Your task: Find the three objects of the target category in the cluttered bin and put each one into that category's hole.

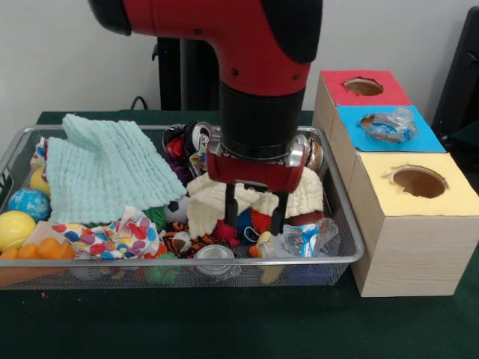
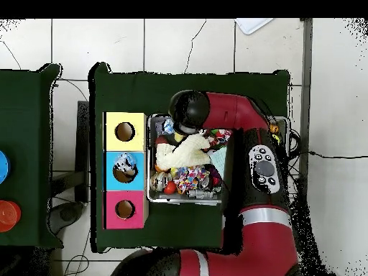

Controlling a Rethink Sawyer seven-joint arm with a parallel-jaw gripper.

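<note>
The arm point(image 1: 224, 30) wears glossy red shells with rounded black joint caps and small dark screws. A black cylindrical wrist leads into a red block with a silvery band. Two black fingers point(image 1: 231, 206) form the end effector point(image 1: 254, 209). Seen overhead, a white oval button panel point(image 2: 264, 167) sits on one link.

Close front, high overhead; shared bin point(image 1: 352, 224) point(image 2: 150, 154).

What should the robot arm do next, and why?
Probably slide a little toward the crushed bottle at the bin's front corner and close on it. The gripper hangs open and empty over the cream cloth right beside it, and one bottle already sits on the blue hole.
</note>
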